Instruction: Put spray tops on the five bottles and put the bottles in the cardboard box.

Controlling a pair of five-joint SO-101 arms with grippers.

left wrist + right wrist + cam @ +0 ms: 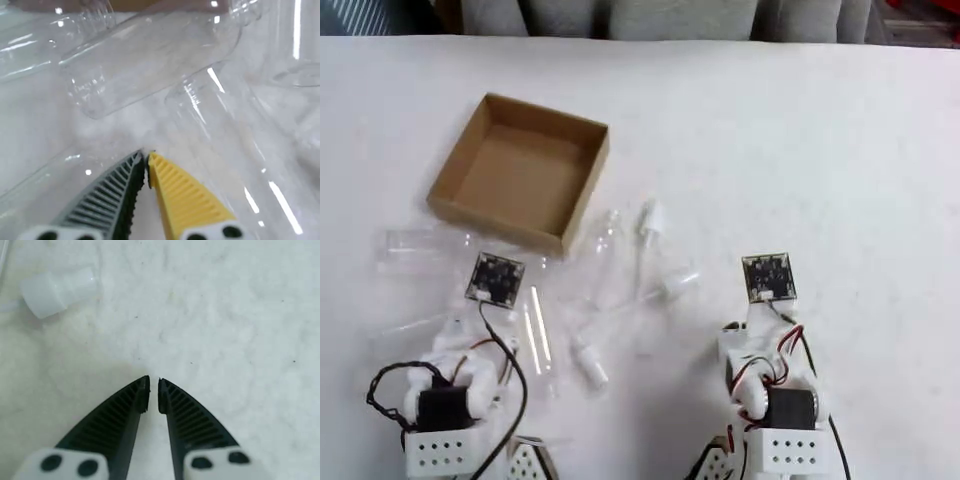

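Cardboard, brown: the shallow open-topped box (495, 225) sits on the white desk (820, 150), far side from the arms, nothing inside it. Between the box and the arms lies a loose scatter of clear plastic bottles (415, 245) on their sides, some touching or crossing. White plastic spray tops (590, 365) lie among them. I can't tell whether any top is seated on a neck.

Left claw (146, 157) - grey and yellow fingers pressed together at the tips, holding nothing - is low over the bottles, one clear bottle (150, 60) just ahead. Right claw (153, 390) is closed to a slit, also bare, over open desk, with a white spray top (57, 290) lying near it.

My read: nothing is done yet, and the first pairing is the step in hand. To do it well, spread the left claw wide and take one bottle across its body, clear of its neighbours, since smooth round plastic likely rolls. The right should take the top by its cap and bring the tube straight into the mouth.
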